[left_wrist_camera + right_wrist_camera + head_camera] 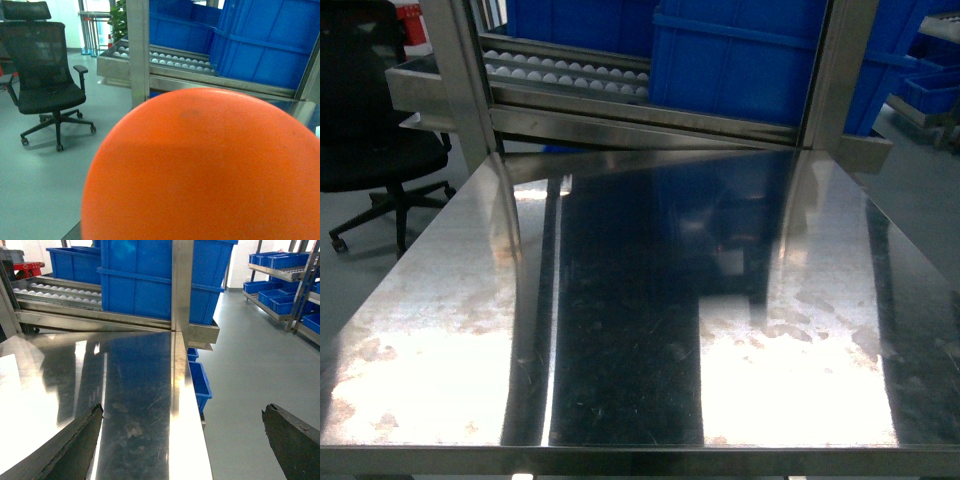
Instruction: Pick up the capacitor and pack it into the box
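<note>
From my left wrist camera the capacitor (205,167) fills most of the lower frame as a smooth orange-red dome, so close to the lens that it hides whatever lies beneath it. None of the left gripper's fingers show around it, so I cannot tell whether they are apart, together or clamped on it, nor whether it is held or resting on something. Beyond the dome and to its left I note a black office chair (42,75) on the grey floor, a steel upright post (138,50) and, past that, a roller conveyor (170,60) with blue bins (270,45) stacked behind. On the right wrist camera, the right gripper (182,445) stands wide apart: one dark finger (75,445) sits low at the left, over the steel table (135,390), and the other at the lower right over the floor, with nothing between them. The table's right edge runs down between the two fingers. Ahead of the fingers I see another post and blue bins, and further right a rack of blue bins (280,290) well apart. The head camera shows only the reflective table top (620,330), the frame and bins behind it, and the chair at far left; neither gripper nor the capacitor appears there.
</note>
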Robot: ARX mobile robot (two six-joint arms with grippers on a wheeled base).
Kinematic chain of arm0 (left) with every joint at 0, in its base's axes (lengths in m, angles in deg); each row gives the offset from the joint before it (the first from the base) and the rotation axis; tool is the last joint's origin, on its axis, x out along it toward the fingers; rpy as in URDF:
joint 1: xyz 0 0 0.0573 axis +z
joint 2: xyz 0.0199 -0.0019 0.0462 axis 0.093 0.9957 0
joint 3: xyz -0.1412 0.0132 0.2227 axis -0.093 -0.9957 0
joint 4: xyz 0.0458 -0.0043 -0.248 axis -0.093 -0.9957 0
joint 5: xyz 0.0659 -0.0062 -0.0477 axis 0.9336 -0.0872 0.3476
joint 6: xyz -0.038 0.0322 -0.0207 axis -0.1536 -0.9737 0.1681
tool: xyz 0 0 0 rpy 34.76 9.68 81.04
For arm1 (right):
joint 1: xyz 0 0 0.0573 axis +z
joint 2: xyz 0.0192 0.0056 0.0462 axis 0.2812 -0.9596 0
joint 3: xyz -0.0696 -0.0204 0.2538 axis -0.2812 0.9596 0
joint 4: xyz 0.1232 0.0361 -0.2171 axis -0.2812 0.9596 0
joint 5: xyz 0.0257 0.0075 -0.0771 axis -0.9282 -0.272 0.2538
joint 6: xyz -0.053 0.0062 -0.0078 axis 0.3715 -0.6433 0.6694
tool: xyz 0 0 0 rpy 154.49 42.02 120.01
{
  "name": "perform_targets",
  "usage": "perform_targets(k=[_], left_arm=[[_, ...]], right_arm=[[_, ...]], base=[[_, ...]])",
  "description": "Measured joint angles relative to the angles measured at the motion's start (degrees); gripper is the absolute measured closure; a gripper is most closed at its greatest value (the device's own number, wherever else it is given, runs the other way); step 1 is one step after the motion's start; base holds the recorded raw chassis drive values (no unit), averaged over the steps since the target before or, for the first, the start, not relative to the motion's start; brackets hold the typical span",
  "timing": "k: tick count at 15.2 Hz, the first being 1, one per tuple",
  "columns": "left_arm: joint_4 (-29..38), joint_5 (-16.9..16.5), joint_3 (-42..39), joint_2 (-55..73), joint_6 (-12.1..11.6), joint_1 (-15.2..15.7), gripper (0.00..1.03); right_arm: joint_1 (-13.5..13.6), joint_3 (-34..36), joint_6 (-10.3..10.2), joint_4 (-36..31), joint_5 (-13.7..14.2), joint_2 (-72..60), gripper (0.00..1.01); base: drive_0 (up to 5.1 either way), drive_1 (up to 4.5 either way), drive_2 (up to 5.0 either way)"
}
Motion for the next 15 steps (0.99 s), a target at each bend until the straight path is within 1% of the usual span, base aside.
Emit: perform_targets(k=[2,15], left_arm=[[-10.5,0.1,0.0,-9.5,0.0,0.0,0.59],[-10.4,0.0,0.0,-9.5,-0.1,0.1,0.59]], right_arm=[[0.0,0.0,0.0,0.0,0.0,0.0,0.03],[0.0,0.0,0.0,0.0,0.0,0.0,0.03]], base=[[0.0,0.0,0.0],[0.0,0.0,0.0]])
